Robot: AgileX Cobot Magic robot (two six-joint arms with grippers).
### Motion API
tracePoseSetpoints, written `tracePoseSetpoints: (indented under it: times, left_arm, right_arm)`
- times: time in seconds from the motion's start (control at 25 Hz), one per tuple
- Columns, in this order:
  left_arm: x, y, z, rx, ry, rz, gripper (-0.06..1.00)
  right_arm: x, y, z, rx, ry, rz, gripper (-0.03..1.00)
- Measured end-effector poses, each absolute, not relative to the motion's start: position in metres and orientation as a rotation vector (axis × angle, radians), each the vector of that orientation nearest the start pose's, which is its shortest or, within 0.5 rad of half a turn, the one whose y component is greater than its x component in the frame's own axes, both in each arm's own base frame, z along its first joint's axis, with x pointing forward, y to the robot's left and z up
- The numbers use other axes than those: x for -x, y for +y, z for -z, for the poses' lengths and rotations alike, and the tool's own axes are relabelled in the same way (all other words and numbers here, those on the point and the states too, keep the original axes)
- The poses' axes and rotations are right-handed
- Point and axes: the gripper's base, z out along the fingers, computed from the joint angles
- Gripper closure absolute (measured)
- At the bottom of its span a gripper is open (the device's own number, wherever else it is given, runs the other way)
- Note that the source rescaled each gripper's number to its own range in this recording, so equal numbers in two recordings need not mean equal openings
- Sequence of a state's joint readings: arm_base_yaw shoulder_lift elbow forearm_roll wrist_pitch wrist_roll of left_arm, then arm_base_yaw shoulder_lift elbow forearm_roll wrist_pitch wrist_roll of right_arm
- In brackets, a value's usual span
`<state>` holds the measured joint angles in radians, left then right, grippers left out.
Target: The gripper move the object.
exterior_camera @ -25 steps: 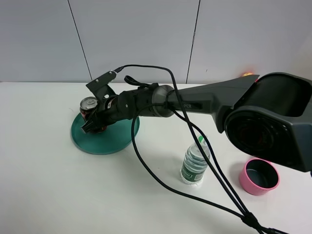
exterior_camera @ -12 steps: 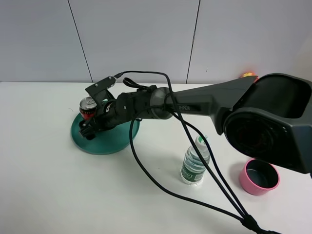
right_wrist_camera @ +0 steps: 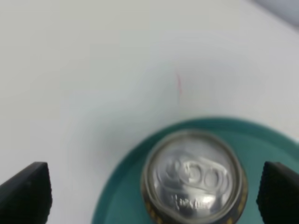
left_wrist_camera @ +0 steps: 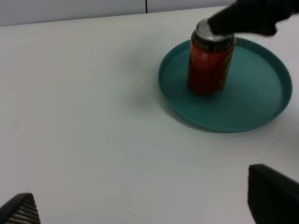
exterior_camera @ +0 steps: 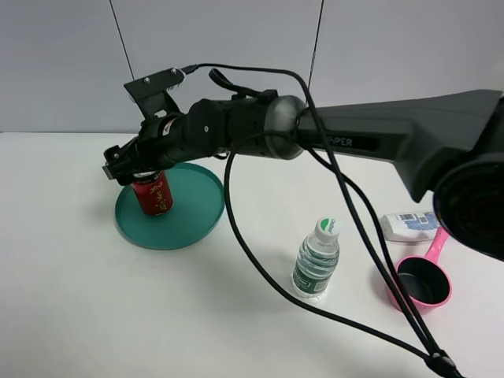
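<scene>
A white desk [exterior_camera: 94, 315] runs back to a pale panelled wall. On it a red can [exterior_camera: 153, 193] with gold and black markings and a silver top with pull tab stands upright, long axis vertical, tab facing up, on a teal plate [exterior_camera: 193, 224] toward the desk's far left part. The can sits in the plate's left half, inside the raised rim, with bare plate to its right and front; open white desk spreads beyond the plate toward the left and near edges. The right gripper [exterior_camera: 126, 164] hangs directly above the can's top, jaws spread wide to either side of it and holding nothing. The left gripper [left_wrist_camera: 140, 210] waits high over bare desk nearer the left side, jaws wide apart. Toward the near right stand a clear water bottle [exterior_camera: 316, 264] and a pink scoop [exterior_camera: 421, 279].
</scene>
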<state>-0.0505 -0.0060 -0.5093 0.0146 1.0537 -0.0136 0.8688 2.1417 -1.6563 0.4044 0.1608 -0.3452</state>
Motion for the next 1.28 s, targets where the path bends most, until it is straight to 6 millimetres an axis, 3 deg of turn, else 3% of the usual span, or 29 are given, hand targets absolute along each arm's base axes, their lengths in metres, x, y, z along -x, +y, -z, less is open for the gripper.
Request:
tracePoseSetpoints:
  times: [0.16,0.28,0.44,0.56,0.68,0.84,1.0,1.12,1.28]
  left_arm:
    - [0.007,0.001,-0.28,-0.037,2.022,0.023,-0.06]
    - [0.007,0.001,-0.28,-0.037,2.022,0.023,-0.06]
    - [0.007,0.001,-0.28,-0.037,2.022,0.023,-0.06]
    - [0.007,0.001,-0.28,-0.037,2.022,0.023,-0.06]
    - [0.007,0.001,-0.28,-0.037,2.022,0.023,-0.06]
    - [0.007,0.001,-0.28,-0.037,2.022,0.023,-0.06]
    - [0.007,0.001,-0.28,-0.037,2.022,0.023,-0.06]
    - [0.007,0.001,-0.28,-0.037,2.022,0.023,-0.06]
    - [0.007,0.001,-0.28,-0.037,2.022,0.023,-0.06]
  right_arm:
    - [-0.313,0.378,-0.263,0.862,1.903,-0.642,0.29]
    - [-0.31,0.357,-0.303,0.807,1.836,-0.65,0.29]
    - [-0.305,0.301,-0.348,0.687,1.75,-0.606,0.29]
    - [-0.291,0.25,-0.369,0.609,1.715,-0.554,0.29]
    - [-0.27,0.19,-0.383,0.508,1.702,-0.492,0.29]
    - [-0.237,0.11,-0.379,0.332,1.716,-0.377,0.29]
    - [-0.187,0.034,-0.371,0.121,1.727,-0.204,0.29]
    - [-0.141,0.002,-0.371,-0.017,1.71,-0.077,0.29]
    - [-0.099,-0.007,-0.371,-0.147,1.7,-0.033,0.29]
